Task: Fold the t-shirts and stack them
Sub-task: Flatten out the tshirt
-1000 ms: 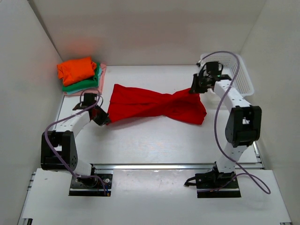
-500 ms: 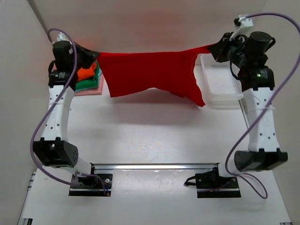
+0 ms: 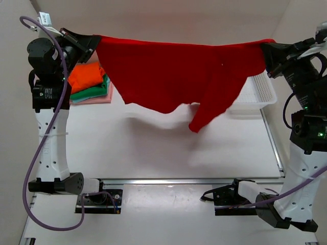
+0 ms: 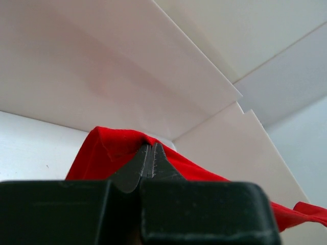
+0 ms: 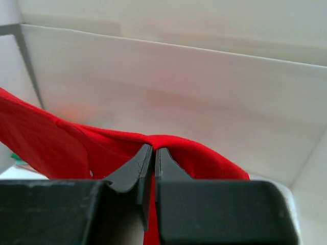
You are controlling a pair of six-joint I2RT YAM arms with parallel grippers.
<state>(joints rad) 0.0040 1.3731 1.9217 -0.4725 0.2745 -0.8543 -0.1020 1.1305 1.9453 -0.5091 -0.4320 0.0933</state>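
the red t-shirt [image 3: 173, 71] is hanging in the air, stretched wide between our two raised arms above the far half of the white table [image 3: 153, 153]. we are pinching its top edge at both ends. our left gripper [image 3: 93, 42] is clamping one upper corner and our right gripper [image 3: 266, 49] is clamping the other, with the cloth running nearly taut between them. through our left wrist camera we are seeing the dark fingers [image 4: 137, 168] pressed together, with red fabric caught at their tips. our right wrist camera is showing the same: jaws shut, a fold of the shirt bunching over them. below the taut line the shirt is drooping in an uneven curtain. its lowest flap is hanging right of centre, appearing clear of the tabletop and throwing a soft shadow on it. a folded pile is sitting at the far left corner of the table. the orange t-shirt [image 3: 86, 76] is lying on top, the green t-shirt [image 3: 93, 92] under it, and the pale pink t-shirt [image 3: 97, 100] at the bottom, showing only at its edges. at the far right the white mesh basket [image 3: 260, 93] is sitting on the table, partly hidden behind the red cloth.
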